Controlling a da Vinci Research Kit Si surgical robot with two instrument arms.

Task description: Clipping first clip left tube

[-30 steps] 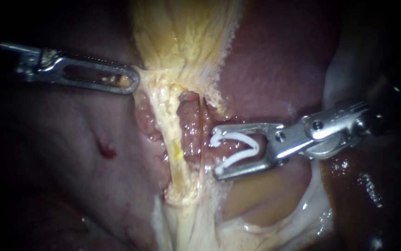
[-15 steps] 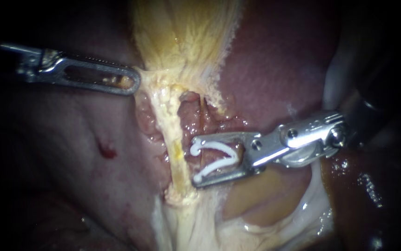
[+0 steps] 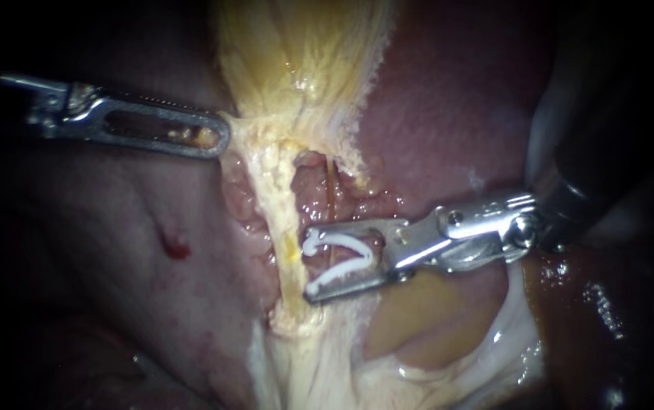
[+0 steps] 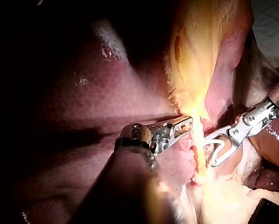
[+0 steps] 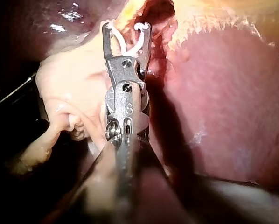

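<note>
Against the dark red liver point(image 3: 448, 99), the gallbladder point(image 3: 304, 61) is being clamped by the left instrument's point(image 3: 205, 138) jaws. An open white clip point(image 3: 338, 239) is being carried between the right instrument's point(image 3: 310, 267) parted jaws, its tips just beside the left tube point(image 3: 280, 205).

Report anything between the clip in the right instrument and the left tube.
Nothing visible does. The clip, held in the right instrument, has its open tips just beside the left tube. A thinner tube seems to cross its mouth.
</note>
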